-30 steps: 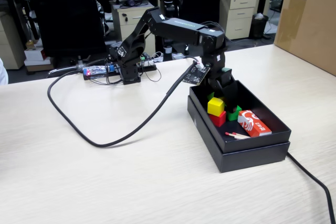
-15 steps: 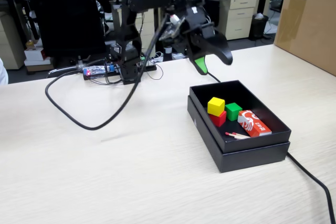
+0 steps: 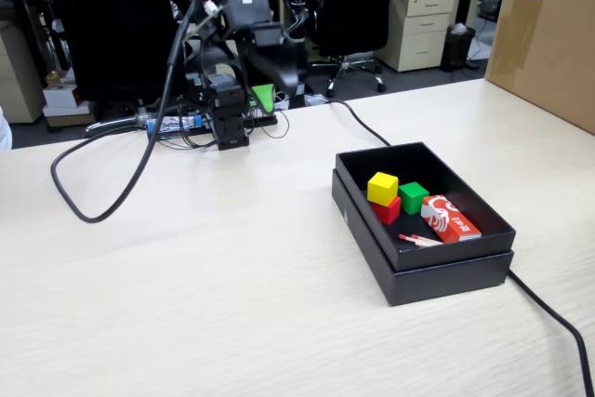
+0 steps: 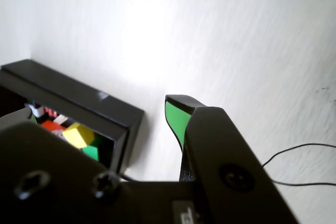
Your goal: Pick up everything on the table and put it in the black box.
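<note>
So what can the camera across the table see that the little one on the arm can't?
Only the fixed view shows the whole arm, the gripper folded back near its base, the brown carton, the matchsticks and the office behind. Only the wrist view shows the green-padded jaw close up. Both show the black box holding the yellow cube, red cube, green cube and printed packet.

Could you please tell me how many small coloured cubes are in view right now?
3, all inside the black box: yellow cube atop the red cube, green cube beside them.

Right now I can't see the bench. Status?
Hand up near the arm's base, empty. Red cube, yellow cube and green cube all in black box. No obstruction seen.
</note>
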Tool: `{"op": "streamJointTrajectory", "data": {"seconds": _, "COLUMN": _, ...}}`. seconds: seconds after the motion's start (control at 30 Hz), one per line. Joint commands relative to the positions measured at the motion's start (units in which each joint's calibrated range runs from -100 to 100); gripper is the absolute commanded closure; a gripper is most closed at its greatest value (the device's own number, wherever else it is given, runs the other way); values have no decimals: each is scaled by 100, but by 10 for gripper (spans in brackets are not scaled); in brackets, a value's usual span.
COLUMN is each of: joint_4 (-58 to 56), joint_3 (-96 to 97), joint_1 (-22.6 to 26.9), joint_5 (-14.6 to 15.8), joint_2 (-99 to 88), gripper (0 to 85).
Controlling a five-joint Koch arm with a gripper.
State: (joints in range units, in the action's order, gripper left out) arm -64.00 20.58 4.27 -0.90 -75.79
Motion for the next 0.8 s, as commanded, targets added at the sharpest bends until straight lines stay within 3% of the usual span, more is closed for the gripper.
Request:
{"op": "streamJointTrajectory", "data": {"seconds": 0.0, "joint_4": 477, "joint_3": 317, "joint_1": -88, "joint_5": 44, "joint_2": -837, "gripper": 360}}
{"op": "streamJointTrajectory", "data": {"seconds": 0.37, "joint_4": 961, "joint_3": 2593, "joint_1": -332, "joint_5": 234, "joint_2": -2375, "gripper": 333}}
{"op": "streamJointTrajectory", "data": {"seconds": 0.77, "joint_4": 3251, "joint_3": 5403, "joint_1": -542, "joint_5": 127, "joint_2": -2421, "gripper": 311}}
